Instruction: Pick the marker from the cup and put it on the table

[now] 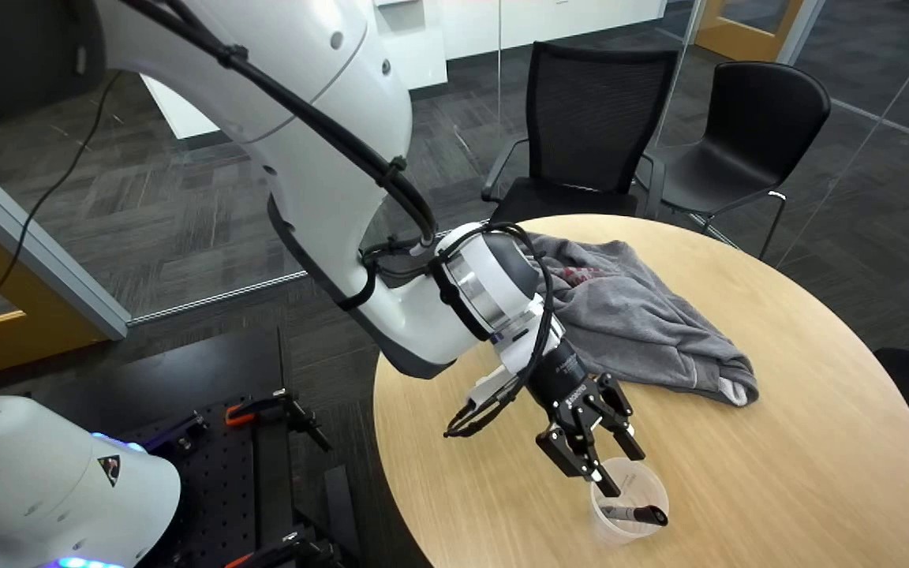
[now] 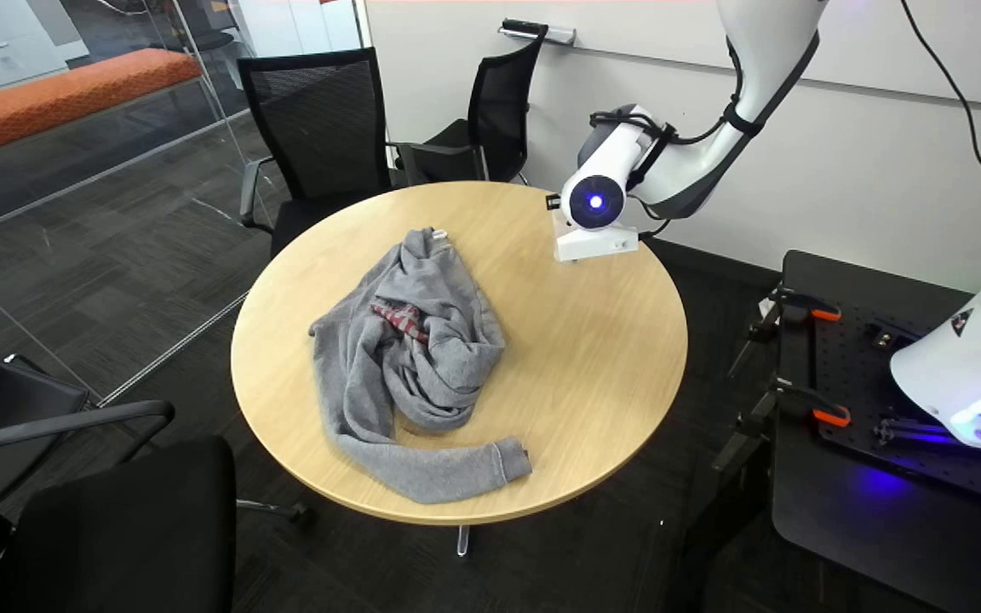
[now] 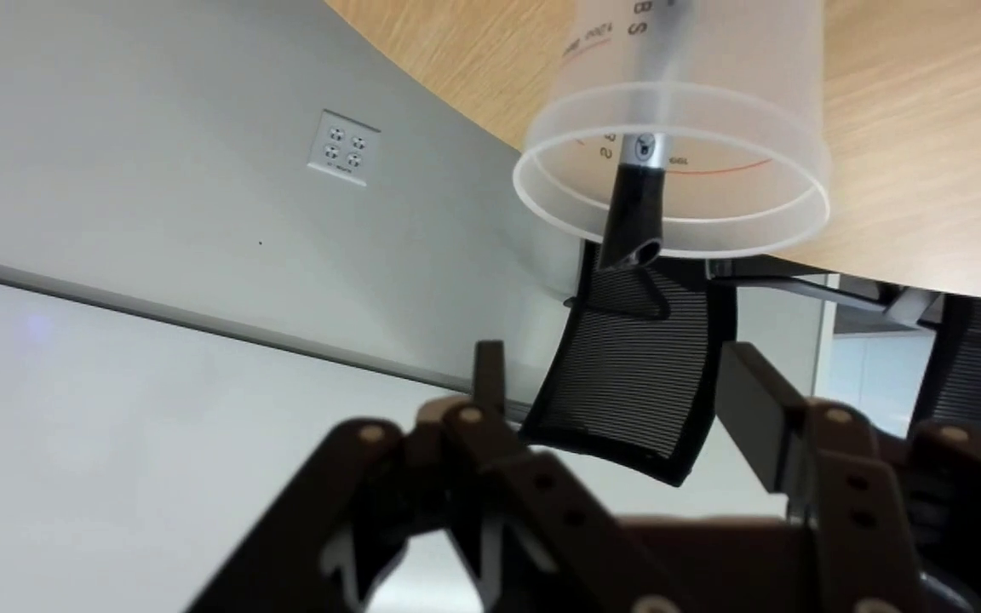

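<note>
A large round table (image 2: 576, 358) with a smooth, light tan wood top shows in both exterior views. A white, jointed robot arm (image 1: 320, 181) with dark grey panels reaches over it. Black, mesh-backed office chairs (image 2: 316, 119) stand near the table. On the wood lies a rumpled grey fabric cloth (image 2: 422, 366) with a red patterned patch (image 2: 401, 321). The black, two-fingered end effector (image 1: 623, 472) is released: its fingers (image 3: 750, 409) stand well apart, with a mesh chair back (image 3: 644, 366) showing between them in the wrist view. A small, see-through plastic cup (image 3: 729, 115) with a round rim and printed red lines stands upright on the table, near the fingertips and apart from the grey cloth. The thin, stick-shaped marker pen (image 3: 644, 153), black at one end with a silver-grey barrel, is in the cup at a slant, its black end jutting out past the rim, apart from the fingers.
</note>
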You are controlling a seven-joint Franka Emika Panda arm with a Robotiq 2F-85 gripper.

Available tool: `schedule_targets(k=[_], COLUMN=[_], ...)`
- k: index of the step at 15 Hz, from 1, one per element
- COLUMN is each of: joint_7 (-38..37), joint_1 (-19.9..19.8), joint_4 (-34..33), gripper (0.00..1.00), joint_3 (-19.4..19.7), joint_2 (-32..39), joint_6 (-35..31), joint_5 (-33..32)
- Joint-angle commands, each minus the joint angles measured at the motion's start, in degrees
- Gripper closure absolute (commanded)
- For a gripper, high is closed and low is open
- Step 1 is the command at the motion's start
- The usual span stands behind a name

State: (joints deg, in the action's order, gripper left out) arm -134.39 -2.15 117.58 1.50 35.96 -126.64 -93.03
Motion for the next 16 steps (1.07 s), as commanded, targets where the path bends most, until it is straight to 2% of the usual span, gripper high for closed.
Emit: schedule_targets(k=[1, 6, 10, 16], joint_7=[2.82, 5.00, 6.66, 7.70], joint_1=[-1.94, -2.60, -2.81, -3.23], joint_4=[-0.22, -0.16, -0.38, -0.88], gripper=[0.33, 0.30, 0.34, 0.32], joint_3=[-0.74, -0.74, -0.87, -1.10], joint_2=[-0.23, -0.24, -0.16, 0.71], joint_6=[-4.64, -7.60, -7.94, -8.23], joint_5=[-3.08, -5.33, -5.58, -5.64])
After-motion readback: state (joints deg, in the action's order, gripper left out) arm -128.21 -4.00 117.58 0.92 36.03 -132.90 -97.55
